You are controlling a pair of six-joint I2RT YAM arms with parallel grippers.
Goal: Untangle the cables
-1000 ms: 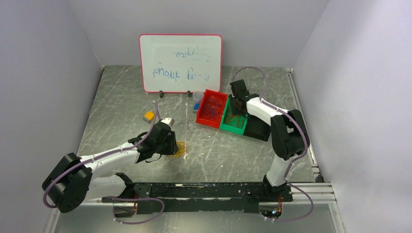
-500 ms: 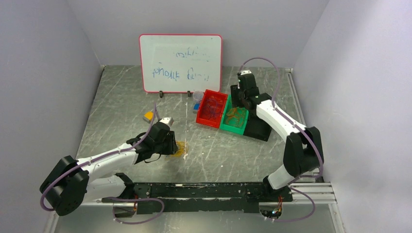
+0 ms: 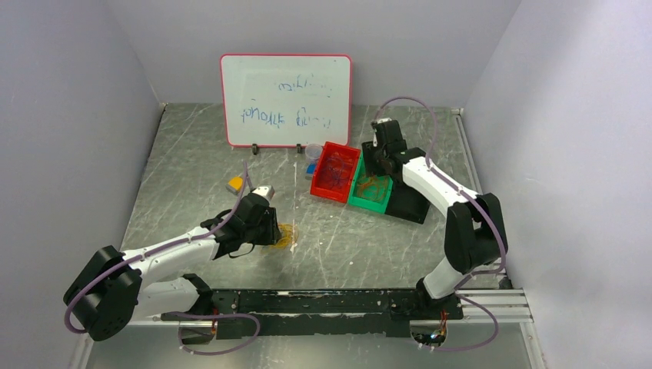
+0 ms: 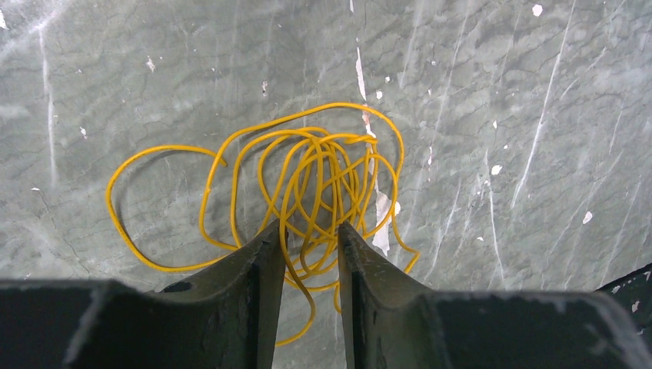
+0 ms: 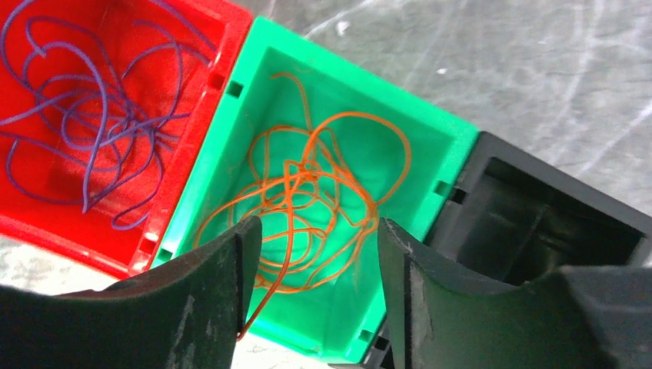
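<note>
Over the last second my right arm has swung back and its right gripper (image 5: 317, 231) has opened up; my left arm has not moved. Now the right gripper's jaws stand wide apart, with nothing pinched between them. It hangs right above the green plastic bin (image 5: 454, 146). One strand of the thin orange cable (image 5: 307, 177) runs down just beside one finger; I cannot tell if it touches. The rest of that orange cable lies in loose loops inside the green bin.

My left gripper (image 4: 307, 229) is well away from the green bin, nearer to me and off to its left in the top view, low over the grey scratched metal table (image 4: 500, 92). Its jaws stand narrow. Strands of the thin yellow cable (image 4: 319, 154) run through the gap, but I cannot tell if they are squeezed. The yellow cable lies in a loopy pile on the table.

Touching the green bin on its left is the red plastic bin (image 5: 219, 54), with a thin purple cable (image 5: 92, 115) curled inside. Touching the green bin on its other side is a black plastic bin (image 5: 553, 181). Behind the green bin and further left, the white board with a red edge (image 3: 284, 100) stands upright.
</note>
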